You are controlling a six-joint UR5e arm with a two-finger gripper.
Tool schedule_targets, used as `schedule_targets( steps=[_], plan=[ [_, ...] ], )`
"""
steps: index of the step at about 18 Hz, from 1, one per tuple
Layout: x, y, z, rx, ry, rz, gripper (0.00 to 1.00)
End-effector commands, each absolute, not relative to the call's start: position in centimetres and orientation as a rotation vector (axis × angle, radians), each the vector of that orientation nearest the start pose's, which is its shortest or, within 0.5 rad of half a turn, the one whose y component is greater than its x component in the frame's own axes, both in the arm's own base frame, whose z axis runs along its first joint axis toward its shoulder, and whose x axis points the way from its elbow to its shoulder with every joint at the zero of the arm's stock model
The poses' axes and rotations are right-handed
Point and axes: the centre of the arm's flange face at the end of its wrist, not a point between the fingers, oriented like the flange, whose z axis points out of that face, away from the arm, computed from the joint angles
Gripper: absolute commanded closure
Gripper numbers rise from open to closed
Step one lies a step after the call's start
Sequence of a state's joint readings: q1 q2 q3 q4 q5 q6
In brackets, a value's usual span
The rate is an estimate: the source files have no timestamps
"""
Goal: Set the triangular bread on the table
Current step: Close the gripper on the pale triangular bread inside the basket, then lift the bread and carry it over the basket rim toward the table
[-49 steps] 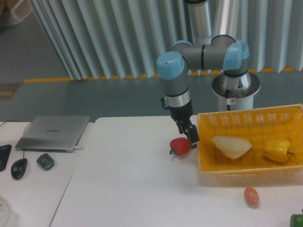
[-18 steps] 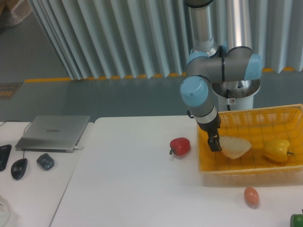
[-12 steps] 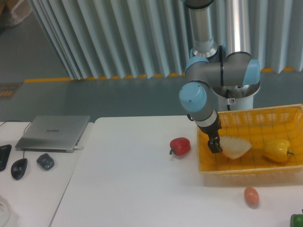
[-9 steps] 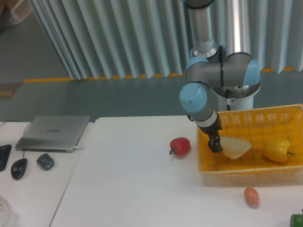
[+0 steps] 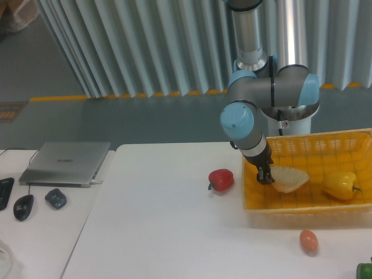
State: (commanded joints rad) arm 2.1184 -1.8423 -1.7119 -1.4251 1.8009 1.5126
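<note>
Camera view, fixed and looking down across the table (image 5: 163, 232): the gripper (image 5: 265, 176) hangs inside the yellow mesh basket (image 5: 308, 206), at its left end, with its dark fingers (image 5: 264, 174) pointing down against the left tip of the triangular bread (image 5: 289, 178). The fingers sit right at the bread's narrow end, touching or overlapping it, but from here I cannot tell whether they are spread or clamped on it; they show only as one small dark shape. The bread itself is pale cream, wedge-shaped, lying in the left half of the basket with its point toward the gripper and another corner toward the yellow bell pepper (image 5: 340, 184), which lies in the right half, apart from the bread.

The arm (image 5: 247, 125) reaches down from its grey and light-blue joints behind the basket, its base (image 5: 289, 110) standing just past the table's far edge.

Out on the white tabletop, a red pepper (image 5: 221, 179) lies just left of the basket's left wall, and a small orange-brown egg (image 5: 308, 240) lies in front of the basket's front wall. A bit of something green (image 5: 365, 271) shows at the bottom right corner.

To the left is a second white surface carrying a closed grey laptop (image 5: 65, 163), a dark computer mouse (image 5: 23, 207) and a small dark object (image 5: 56, 198) beside it. Behind everything runs a corrugated metal wall (image 5: 145, 46), with a grey floor and a yellow line (image 5: 116, 96) along its foot.
</note>
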Motion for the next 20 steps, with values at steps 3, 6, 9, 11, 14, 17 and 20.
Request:
schedule_targets(
  steps=[3,6,9,11,14,17,20],
  plan=[
    [-18.4,52.2,28.8,-3.111,1.568,-0.177,0.65],
    [-18.3,52.3,29.1,-3.12,1.562,-0.188,0.83],
    [-18.4,52.3,29.4,-3.124,1.557,-0.21,0.99],
    [-18.5,52.4,29.6,-3.128,1.555,-0.232,1.0],
    [-18.7,52.3,29.9,-3.133,1.553,-0.254,1.0],
    [-19.2,52.7,31.3,-3.135,1.558,-0.282,1.0],
    [-20.4,52.7,33.0,-3.136,1.518,-0.338,1.0]
  ],
)
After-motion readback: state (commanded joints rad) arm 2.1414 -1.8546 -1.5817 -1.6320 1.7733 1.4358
